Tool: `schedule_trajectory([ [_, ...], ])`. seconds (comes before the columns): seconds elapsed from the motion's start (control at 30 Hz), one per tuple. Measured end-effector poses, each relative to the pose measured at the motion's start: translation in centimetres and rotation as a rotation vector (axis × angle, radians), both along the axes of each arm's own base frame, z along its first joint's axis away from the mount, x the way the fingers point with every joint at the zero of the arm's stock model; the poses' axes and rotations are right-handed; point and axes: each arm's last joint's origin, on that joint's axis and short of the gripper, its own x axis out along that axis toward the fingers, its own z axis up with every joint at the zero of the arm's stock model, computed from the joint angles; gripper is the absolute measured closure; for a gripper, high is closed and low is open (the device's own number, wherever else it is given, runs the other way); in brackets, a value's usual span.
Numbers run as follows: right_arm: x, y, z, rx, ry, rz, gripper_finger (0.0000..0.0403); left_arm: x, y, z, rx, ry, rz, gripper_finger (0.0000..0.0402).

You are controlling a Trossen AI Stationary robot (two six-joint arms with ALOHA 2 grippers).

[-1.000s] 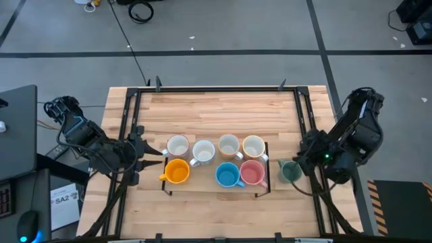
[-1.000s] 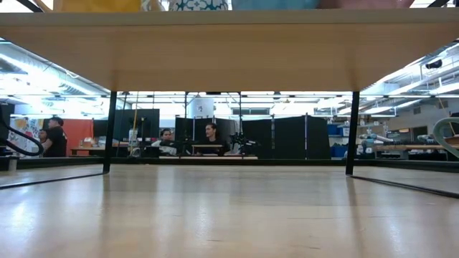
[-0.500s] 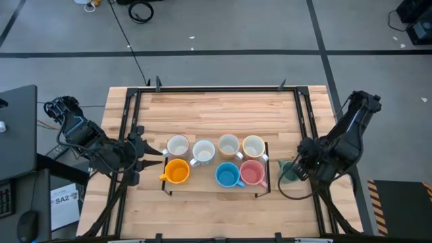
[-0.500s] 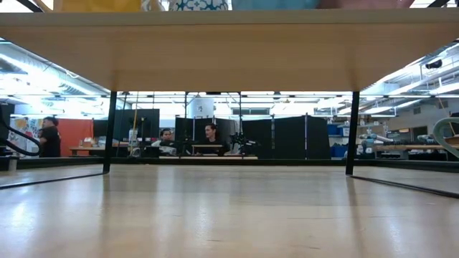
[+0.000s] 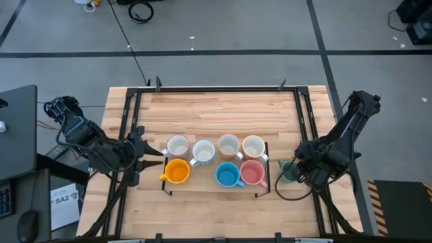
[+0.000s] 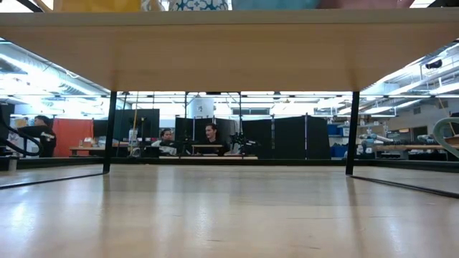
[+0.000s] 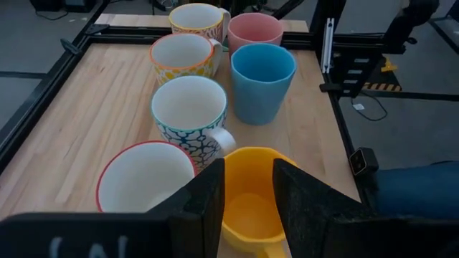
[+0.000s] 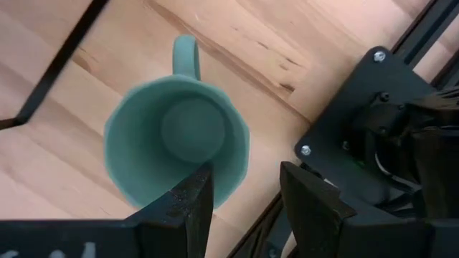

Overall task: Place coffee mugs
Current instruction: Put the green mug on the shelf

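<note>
On a raised wooden shelf stand several white mugs in the back row. In front of them are an orange mug, a blue mug and a pink mug. A dark green mug stands upright on the table right of the shelf, its handle on the side away from my right gripper. My right gripper points down, open, with one finger over the mug's hollow and the other outside its wall. My left gripper hovers open just left of the orange mug.
Black frame rails run along the table's edges, and one passes close beside the green mug. The shelf's thin black legs stand on the table. Bare wood lies in the far half. People sit in the room beyond.
My right gripper has come down over the green mug and tipped to point more steeply down, its fingers staying apart. The green mug has stayed where it was.
</note>
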Motion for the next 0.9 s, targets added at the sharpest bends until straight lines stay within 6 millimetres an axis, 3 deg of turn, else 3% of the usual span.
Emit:
schedule_trajectory([
  [0.9,-0.1,0.2,-5.6,0.081,0.046,-0.004,0.0237,0.0,0.0,0.0,0.001,0.001,0.000,0.0278],
])
